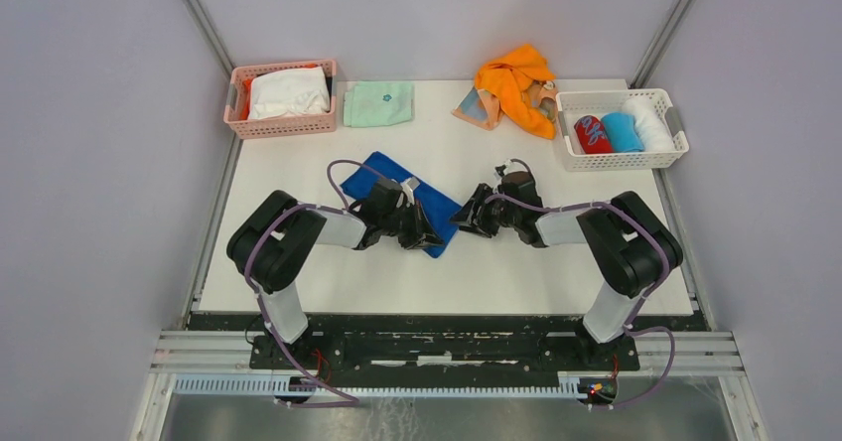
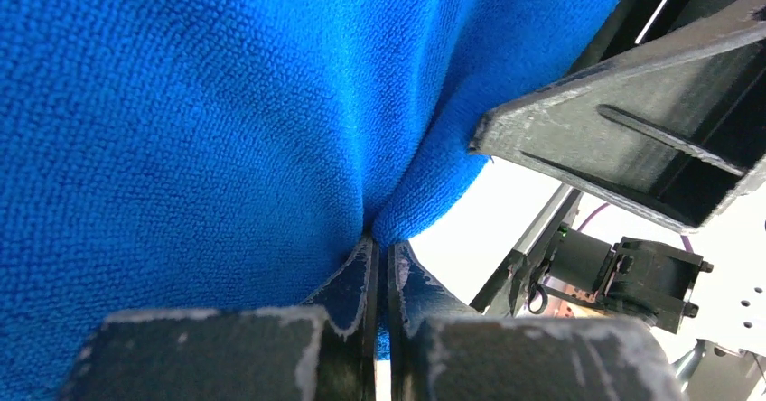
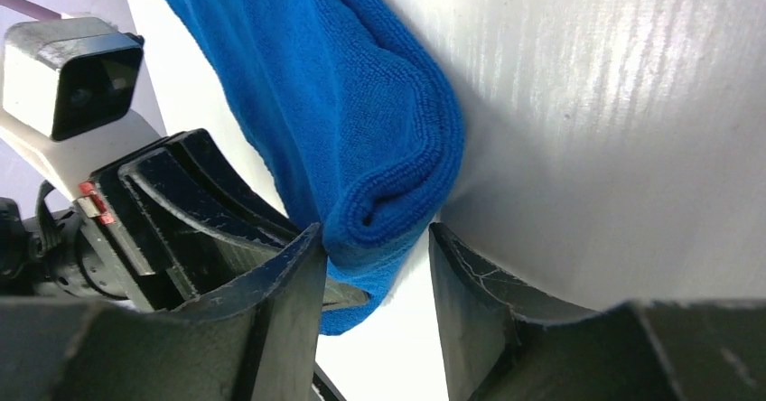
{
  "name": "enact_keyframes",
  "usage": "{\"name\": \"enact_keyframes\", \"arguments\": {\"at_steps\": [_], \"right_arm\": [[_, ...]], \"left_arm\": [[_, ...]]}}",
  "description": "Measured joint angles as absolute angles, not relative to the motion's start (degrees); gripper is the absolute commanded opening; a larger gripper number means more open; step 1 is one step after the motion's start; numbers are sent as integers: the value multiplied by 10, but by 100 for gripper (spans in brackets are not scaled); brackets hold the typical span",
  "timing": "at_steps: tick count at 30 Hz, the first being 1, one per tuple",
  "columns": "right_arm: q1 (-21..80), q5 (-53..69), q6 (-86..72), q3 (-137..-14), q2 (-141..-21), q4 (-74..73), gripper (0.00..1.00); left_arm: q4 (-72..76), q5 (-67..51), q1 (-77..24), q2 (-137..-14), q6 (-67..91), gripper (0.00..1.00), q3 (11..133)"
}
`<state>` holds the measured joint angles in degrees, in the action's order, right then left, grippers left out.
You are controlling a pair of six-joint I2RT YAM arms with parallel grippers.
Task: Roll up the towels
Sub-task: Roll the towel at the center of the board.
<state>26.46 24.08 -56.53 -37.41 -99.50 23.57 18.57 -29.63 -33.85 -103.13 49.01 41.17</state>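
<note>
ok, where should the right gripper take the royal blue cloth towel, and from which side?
The thick curled end of the royal blue cloth towel, probably end-on from the right arm's side, jaws straddling the roll. It is the bulkiest part and sits between the fingers of the open right gripper; the left gripper is shut on the cloth elsewhere.

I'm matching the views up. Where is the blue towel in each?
Top external: blue towel just left of centre, partly under the left gripper.
Left wrist: fills most of the frame, pinched by the left gripper.
Right wrist: upper left, its curled end between the open right gripper.
Shared landmark: the left gripper.
</note>
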Motion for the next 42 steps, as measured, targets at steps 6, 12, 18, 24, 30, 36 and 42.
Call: {"name": "enact_keyframes", "arguments": {"at_steps": [6,12,18,24,30,36,42], "right_arm": [[253,252,-576,-359,-979,258,54],[246,246,-559,-337,-924,245,44],[246,246,-558,-324,-941,251,40],[246,259,-575,-324,-983,287,46],[246,270,-586,-324,-987,324,50],[246,272,-592,-329,-1002,342,50],[246,269,-601,-339,-1026,351,50]], "left_arm": [[186,-295,-338,-1031,494,3,411],[188,-294,-337,-1031,506,3,409],[189,-295,-334,-1031,515,3,407],[188,-295,-334,-1031,515,3,407],[188,-295,-334,-1031,515,3,407],[186,-294,-334,-1031,515,3,407],[180,-293,-335,-1031,515,3,410]]}}
